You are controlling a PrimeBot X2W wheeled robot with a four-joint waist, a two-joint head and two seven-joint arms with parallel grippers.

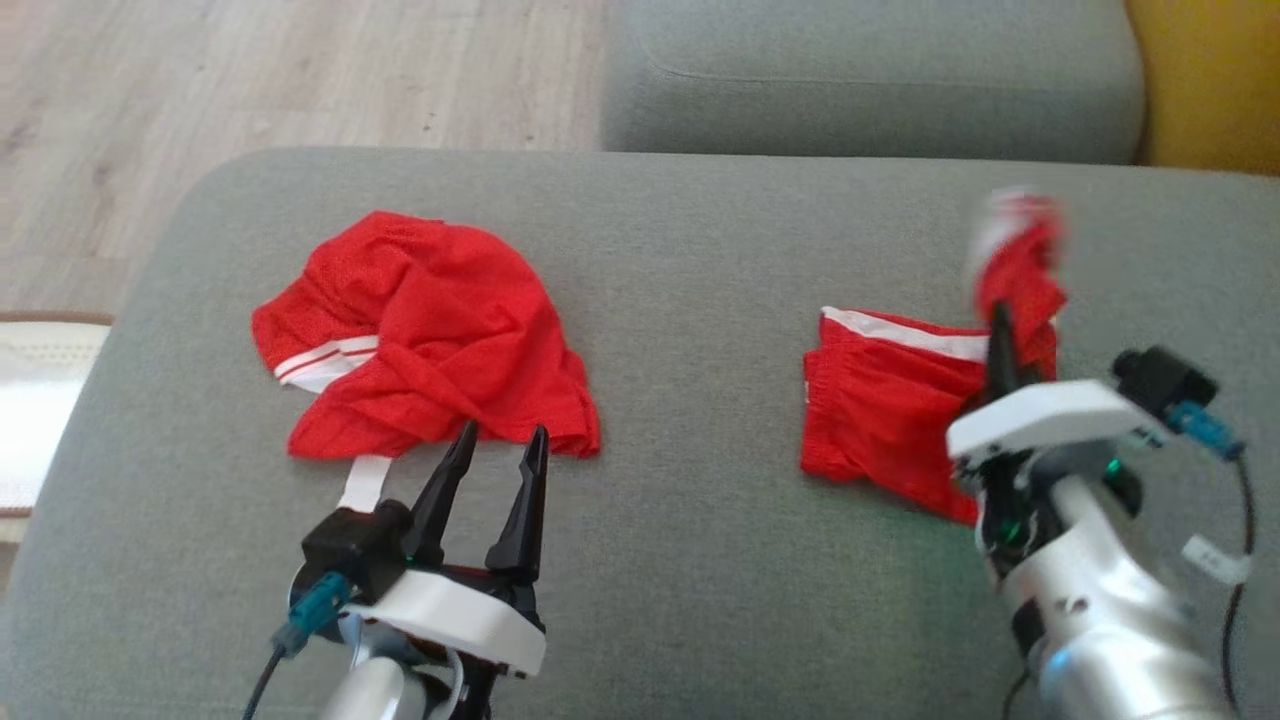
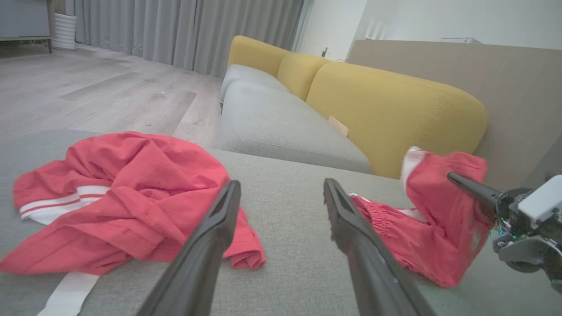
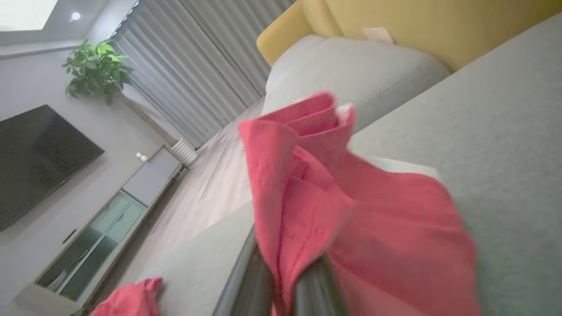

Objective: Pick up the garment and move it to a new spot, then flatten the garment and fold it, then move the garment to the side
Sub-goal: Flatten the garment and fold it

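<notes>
A folded red garment [image 1: 880, 410] with a white band lies on the right of the grey seat cushion [image 1: 700, 250]. My right gripper [image 1: 1000, 330] is shut on one corner of it and holds that corner up, blurred, above the rest. The right wrist view has the red cloth [image 3: 351, 219] pinched between the dark fingers [image 3: 311, 289]. A second red garment [image 1: 430, 330] lies crumpled on the left, with white stripes showing. My left gripper [image 1: 504, 430] stands open just in front of its near edge, touching nothing; in the left wrist view its fingers [image 2: 206, 245] frame bare cushion.
Behind the seat there is another grey cushion [image 1: 870, 80] and yellow backrests [image 2: 395, 109]. Wooden floor [image 1: 250, 70] lies beyond the cushion's left and far edges. A pale rug [image 1: 40, 400] sits at the left. Bare cushion separates the two garments.
</notes>
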